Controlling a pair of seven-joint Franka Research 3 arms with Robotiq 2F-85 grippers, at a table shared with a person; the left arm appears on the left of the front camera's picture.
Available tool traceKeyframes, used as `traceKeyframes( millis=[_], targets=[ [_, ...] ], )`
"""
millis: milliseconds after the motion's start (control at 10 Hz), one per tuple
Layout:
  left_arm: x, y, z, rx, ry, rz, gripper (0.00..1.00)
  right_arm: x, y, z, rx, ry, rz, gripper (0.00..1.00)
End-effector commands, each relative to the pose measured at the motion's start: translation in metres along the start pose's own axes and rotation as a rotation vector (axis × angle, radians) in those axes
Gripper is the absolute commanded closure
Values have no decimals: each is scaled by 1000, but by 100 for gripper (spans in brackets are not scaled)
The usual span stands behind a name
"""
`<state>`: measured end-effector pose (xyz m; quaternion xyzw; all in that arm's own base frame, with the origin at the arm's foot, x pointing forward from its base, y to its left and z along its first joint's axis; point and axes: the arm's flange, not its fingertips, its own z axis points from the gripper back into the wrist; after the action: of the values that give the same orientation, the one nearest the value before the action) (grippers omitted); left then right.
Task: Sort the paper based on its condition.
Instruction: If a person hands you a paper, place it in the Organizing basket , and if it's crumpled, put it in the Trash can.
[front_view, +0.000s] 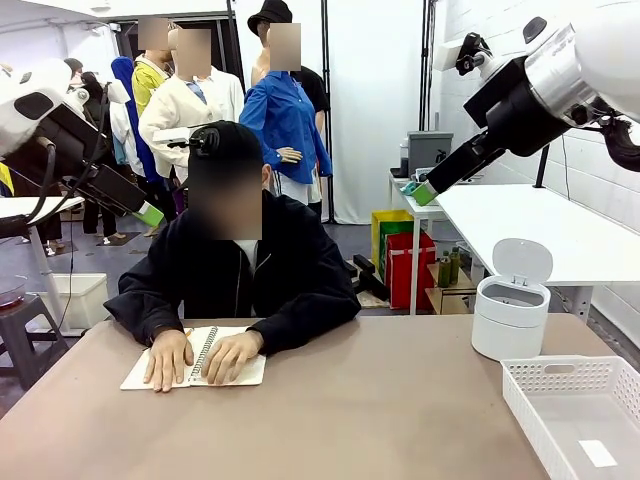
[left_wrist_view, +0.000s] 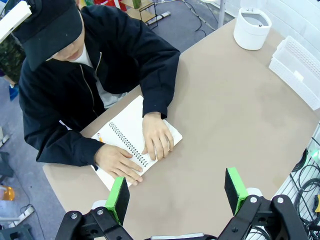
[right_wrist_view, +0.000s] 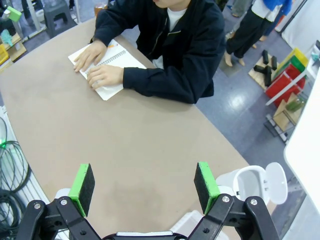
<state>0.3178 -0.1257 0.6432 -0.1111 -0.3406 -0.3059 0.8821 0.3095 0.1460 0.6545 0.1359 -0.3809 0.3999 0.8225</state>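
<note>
Currently hangs high above the table (front_view: 350, 410) with left gripper (left_wrist_view: 176, 182) and right gripper (right_wrist_view: 143, 172) both spread wide, gripping nothing. Finds the spiral notebook (front_view: 248, 372) open at the far left side, flat under the person's hands (front_view: 168, 360), well apart from the lidded bin (front_view: 510, 320) and the basket (front_view: 575, 410) at right.

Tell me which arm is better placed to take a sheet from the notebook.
Probably left: the notebook lies on the robot's left side of the table, and the left tool hangs open facing it.
</note>
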Motion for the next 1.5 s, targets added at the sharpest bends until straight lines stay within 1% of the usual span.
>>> traceKeyframes(
  millis=[0, 1400],
  targets=[
    [0, 0, 1, 1, -2, 1, 0, 1, 0, 0, 2, 2, -5, 0],
    [0, 0, 1, 1, -2, 1, 0, 1, 0, 0, 2, 2, -5, 0]
  ],
)
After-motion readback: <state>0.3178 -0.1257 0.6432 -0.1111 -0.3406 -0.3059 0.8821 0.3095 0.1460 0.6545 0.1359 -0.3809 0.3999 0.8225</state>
